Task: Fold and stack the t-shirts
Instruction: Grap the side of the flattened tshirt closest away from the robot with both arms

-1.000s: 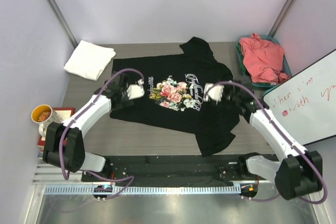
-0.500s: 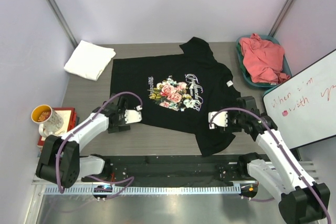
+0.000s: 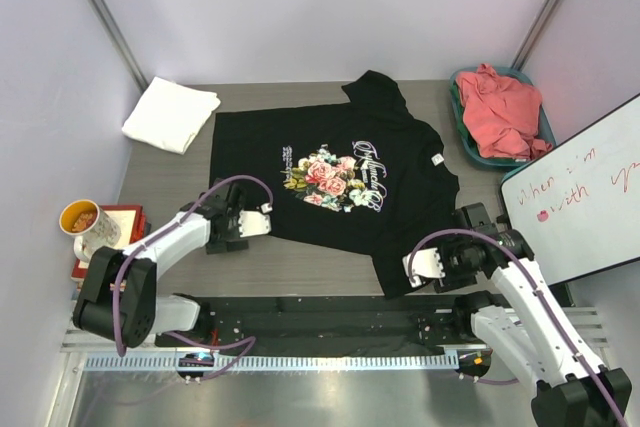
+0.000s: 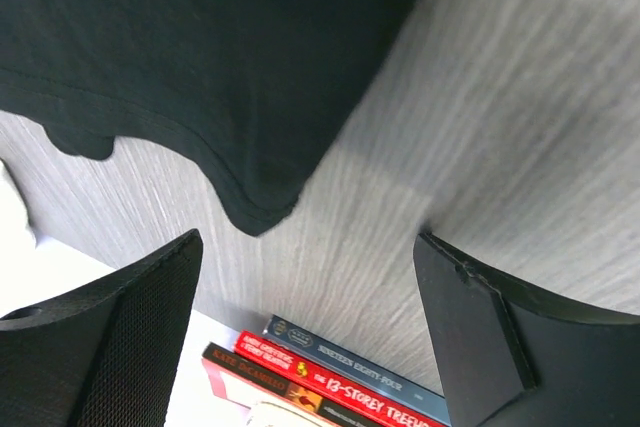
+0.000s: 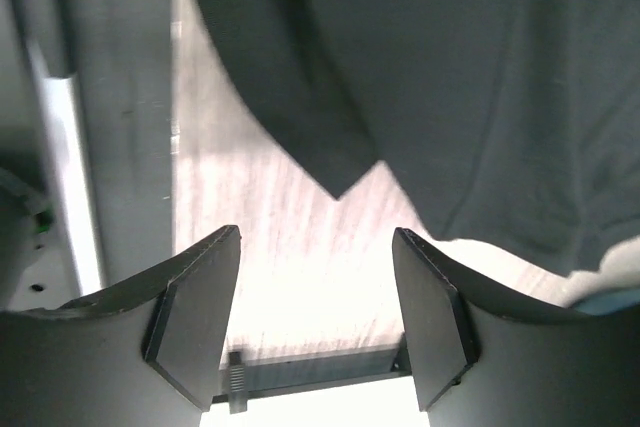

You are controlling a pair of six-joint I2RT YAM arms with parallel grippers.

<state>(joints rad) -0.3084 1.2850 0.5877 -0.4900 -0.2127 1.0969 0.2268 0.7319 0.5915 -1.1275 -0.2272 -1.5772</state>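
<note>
Black tee [image 3: 340, 132] hem near table [image 3: 300, 265] edge

The left arm [image 3: 165, 237] and right arm [image 3: 540, 297] are white shells with black joints, each trailed by a looping purple cable [image 3: 236, 180]. The left hand [image 4: 308, 242] and right hand [image 5: 317, 237] carry broad black wedge-shaped fingers [image 4: 110, 347].

Quick count: three shirts in all, so one black tee [image 3: 340, 177] with a rose print, one white tee [image 3: 171, 113] and one coral-pink tee [image 3: 500, 107]. Two robot arms, a left arm [image 3: 170, 237] and a right arm [image 3: 530, 292]. One teal basket [image 3: 547, 129], one whiteboard [image 3: 585, 197], one cup [image 3: 82, 219]. Books [image 4: 340, 375]: three spines show in the left wrist view, can't tell if there are more.
</note>
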